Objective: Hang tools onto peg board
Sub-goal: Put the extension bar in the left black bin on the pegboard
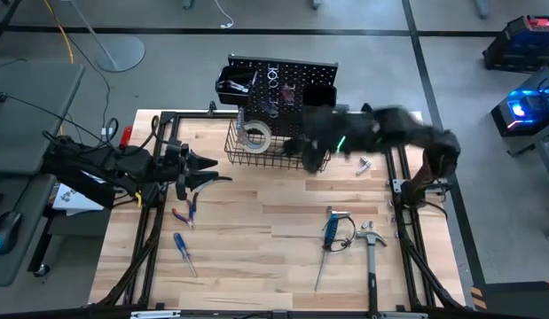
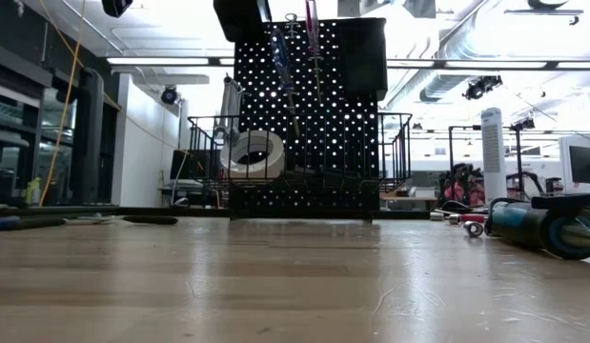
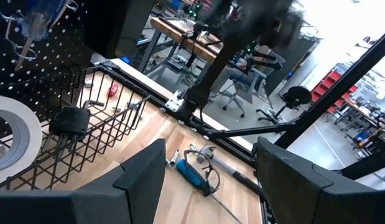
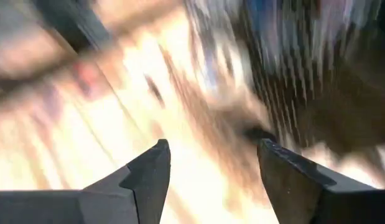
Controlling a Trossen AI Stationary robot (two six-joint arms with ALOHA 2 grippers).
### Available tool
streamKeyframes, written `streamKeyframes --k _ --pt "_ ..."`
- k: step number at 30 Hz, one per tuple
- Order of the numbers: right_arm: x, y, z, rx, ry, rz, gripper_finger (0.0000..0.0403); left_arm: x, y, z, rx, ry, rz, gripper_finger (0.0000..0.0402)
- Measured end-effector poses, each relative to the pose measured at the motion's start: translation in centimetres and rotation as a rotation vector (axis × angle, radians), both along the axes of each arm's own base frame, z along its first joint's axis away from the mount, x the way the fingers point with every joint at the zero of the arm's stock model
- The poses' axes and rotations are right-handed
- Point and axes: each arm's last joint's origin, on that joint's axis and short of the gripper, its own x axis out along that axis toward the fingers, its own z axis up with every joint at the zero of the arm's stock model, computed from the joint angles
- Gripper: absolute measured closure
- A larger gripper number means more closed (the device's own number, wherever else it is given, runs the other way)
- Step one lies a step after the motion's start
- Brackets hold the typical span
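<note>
The black peg board stands upright at the table's far edge, with tools hanging on it and a wire basket at its foot. A white tape roll leans inside the basket. Red-handled pliers, a blue screwdriver, a second blue-handled screwdriver and a hammer lie flat on the wood. My right gripper is open and holds nothing; it hangs, blurred, over the basket's right end. My left gripper waits open at the table's left.
Small silver pieces lie right of the basket. A black bin sits on the board's left side. Black frame rails run along both table sides. Bare wood lies in the table's middle.
</note>
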Motion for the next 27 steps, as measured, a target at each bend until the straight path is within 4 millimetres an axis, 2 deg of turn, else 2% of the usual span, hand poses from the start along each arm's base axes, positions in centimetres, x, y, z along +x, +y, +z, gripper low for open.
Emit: streamKeyframes --k 2,6,10,16,19,24,27 --pt "-0.3 1.7 -3.3 0.064 0.175 -0.104 0.0176 0.0 0.0 0.0 -0.003 -0.001 0.0 0.0169" --pt "-1.5 4.1 -9.9 0.281 0.304 -0.273 0.0176 0.0 0.0 0.0 -0.002 0.001 0.0 0.0169" --pt "-4.7 4.1 -16.8 0.397 0.419 -0.543 0.0176 0.0 0.0 0.0 -0.026 0.0 0.002 0.0169" --pt "-10.3 0.2 -22.4 0.481 0.279 -1.027 0.0176 0.0 0.0 -0.1 -0.063 -0.002 0.006 0.0169" --pt "-12.3 -1.8 -24.7 0.524 0.131 -1.261 0.0176 0.0 0.0 -0.1 -0.09 -0.006 0.01 0.0169" --pt "-13.6 -5.0 -28.1 0.584 -0.137 -1.495 0.0184 0.0 0.0 -0.1 -0.093 -0.007 0.013 0.0169" --pt "-14.1 -6.7 -29.7 0.581 -0.205 -1.597 0.0202 0.0 0.0 -0.1 -0.092 -0.006 0.022 0.0169"
